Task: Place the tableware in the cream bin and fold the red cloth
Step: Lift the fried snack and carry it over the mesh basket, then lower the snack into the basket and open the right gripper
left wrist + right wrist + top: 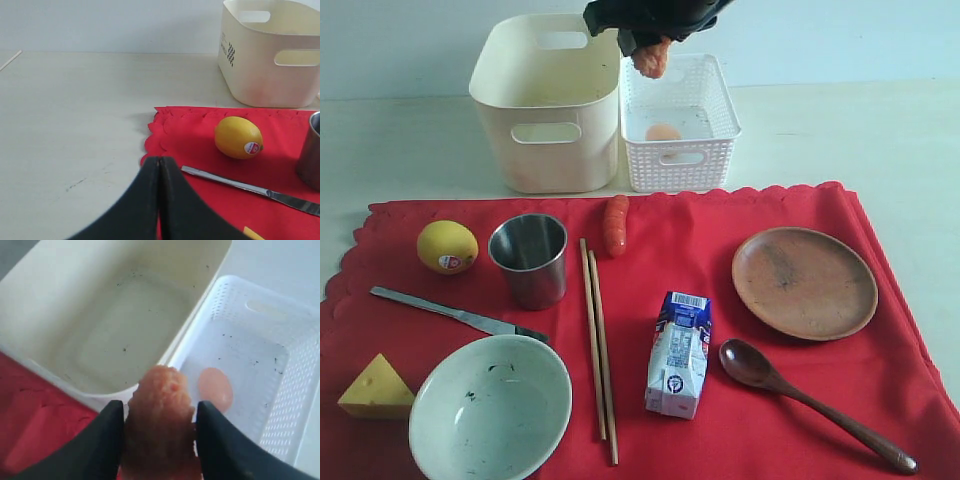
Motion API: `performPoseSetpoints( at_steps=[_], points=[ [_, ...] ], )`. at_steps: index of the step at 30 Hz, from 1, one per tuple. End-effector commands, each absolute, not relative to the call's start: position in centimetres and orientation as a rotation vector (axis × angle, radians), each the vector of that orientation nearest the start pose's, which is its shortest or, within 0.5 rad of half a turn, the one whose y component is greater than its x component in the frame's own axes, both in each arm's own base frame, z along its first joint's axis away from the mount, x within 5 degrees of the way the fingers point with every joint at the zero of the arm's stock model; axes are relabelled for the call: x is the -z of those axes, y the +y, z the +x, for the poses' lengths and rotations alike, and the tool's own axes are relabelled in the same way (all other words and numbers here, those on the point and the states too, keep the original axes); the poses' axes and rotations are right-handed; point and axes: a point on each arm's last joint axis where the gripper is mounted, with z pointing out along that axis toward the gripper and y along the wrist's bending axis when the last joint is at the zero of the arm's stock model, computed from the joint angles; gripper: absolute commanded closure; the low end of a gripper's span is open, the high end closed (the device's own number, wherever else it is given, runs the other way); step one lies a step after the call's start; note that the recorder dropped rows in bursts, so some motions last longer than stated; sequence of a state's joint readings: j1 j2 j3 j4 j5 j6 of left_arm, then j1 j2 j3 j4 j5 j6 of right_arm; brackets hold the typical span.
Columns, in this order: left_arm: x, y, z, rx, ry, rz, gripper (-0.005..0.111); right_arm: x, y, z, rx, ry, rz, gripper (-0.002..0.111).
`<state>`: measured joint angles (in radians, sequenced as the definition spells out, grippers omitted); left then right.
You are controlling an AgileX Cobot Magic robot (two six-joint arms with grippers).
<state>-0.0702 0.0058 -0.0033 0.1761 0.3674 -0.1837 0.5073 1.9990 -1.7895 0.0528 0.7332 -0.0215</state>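
Note:
On the red cloth (720, 250) lie a steel cup (530, 260), a speckled bowl (490, 410), chopsticks (598, 340), a knife (450, 313), a brown plate (805, 282) and a dark spoon (800, 395). The cream bin (548, 100) stands behind the cloth with nothing in it. High over the seam between the bin and the white lattice basket (680, 120), my right gripper (650, 50) is shut on a bumpy orange-brown food piece (160, 405). My left gripper (159, 160) is shut and holds nothing, near the cloth's left edge by the knife (250, 187).
An egg (663, 132) lies in the lattice basket. A lemon (447, 247), a cheese wedge (375, 390), an orange sausage (615, 225) and a milk carton (678, 352) also rest on the cloth. Bare pale table surrounds the cloth.

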Motion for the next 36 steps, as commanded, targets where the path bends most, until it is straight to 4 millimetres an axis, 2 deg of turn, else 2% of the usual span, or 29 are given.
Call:
performPoseSetpoints(
  at_steps=[1, 7, 9, 11, 18, 21, 23, 24, 27, 29, 32, 36],
  points=[
    [-18.1, 0.2, 5.3, 0.015, 1.840, -0.005, 0.107, -27.6, 21.7, 42.8, -0.278, 2.353, -0.509, 0.108],
    [-18.1, 0.2, 5.3, 0.015, 1.840, -0.005, 0.107, -24.5, 20.6, 45.1, -0.265, 2.383, -0.437, 0.108],
    [-18.1, 0.2, 5.3, 0.015, 1.840, -0.005, 0.107, -22.2, 20.2, 46.3, -0.255, 2.390, -0.415, 0.108],
    [-18.1, 0.2, 5.3, 0.015, 1.840, -0.005, 0.107, -20.8, 20.2, 46.9, -0.254, 2.398, -0.402, 0.108],
    [-18.1, 0.2, 5.3, 0.015, 1.840, -0.005, 0.107, -16.3, 20.2, 48.2, -0.226, 2.450, -0.406, 0.108],
    [-18.1, 0.2, 5.3, 0.015, 1.840, -0.005, 0.107, -15.1, 20.2, 48.2, -0.220, 2.478, -0.410, 0.107],
    [-18.1, 0.2, 5.3, 0.015, 1.840, -0.005, 0.107, -15.0, 20.2, 48.2, -0.221, 2.480, -0.411, 0.096],
    [-18.1, 0.2, 5.3, 0.015, 1.840, -0.005, 0.107, -15.0, 20.2, 48.2, -0.217, 2.481, -0.420, 0.086],
    [-18.1, 0.2, 5.3, 0.015, 1.840, -0.005, 0.107, -14.9, 20.1, 48.0, -0.202, 2.496, -0.458, 0.066],
    [-18.1, 0.2, 5.3, 0.015, 1.840, -0.005, 0.107, -15.0, 20.1, 47.9, -0.196, 2.508, -0.473, 0.056],
    [-18.1, 0.2, 5.3, 0.015, 1.840, -0.005, 0.107, -15.6, 20.0, 47.7, -0.190, 2.512, -0.487, 0.046],
    [-18.1, 0.2, 5.3, 0.015, 1.840, -0.005, 0.107, -17.1, 19.9, 47.5, -0.187, 2.495, -0.507, 0.038]
  ],
)
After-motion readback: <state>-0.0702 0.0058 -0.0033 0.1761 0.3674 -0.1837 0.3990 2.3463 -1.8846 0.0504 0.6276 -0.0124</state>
